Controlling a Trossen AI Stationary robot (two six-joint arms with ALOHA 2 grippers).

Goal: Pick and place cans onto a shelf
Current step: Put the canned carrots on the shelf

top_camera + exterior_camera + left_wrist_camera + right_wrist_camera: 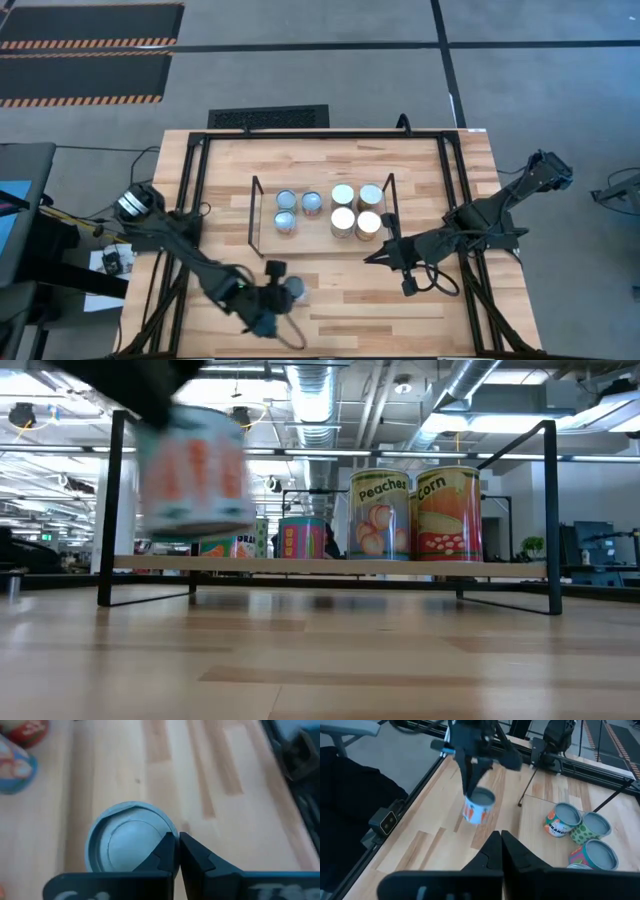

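Note:
My left gripper (278,292) is near the table's front, left of centre, shut on a small can (294,290) with a silver-blue top (127,840) and an orange-and-white label (475,810). The can hangs clear of the table in the low view (195,470). The wire shelf (256,215) stands mid-table; three small cans (298,208) stand on its left half and several wider whitish-topped cans (356,210) on its right half. My right gripper (378,256) is shut and empty at the shelf's front right corner. My left gripper pinches the can's top rim (167,836) between its two fingers, one fingertip inside the recessed top and one outside the wall. The fingers (471,776) come from above, pointing down. The can hangs below them, slightly tilted, clear of the table.
A black metal frame (190,190) edges the table on the left, far and right sides. Bare wood lies in front of the shelf (400,310). Peach (380,515) and corn (448,512) cans stand at the shelf's right end.

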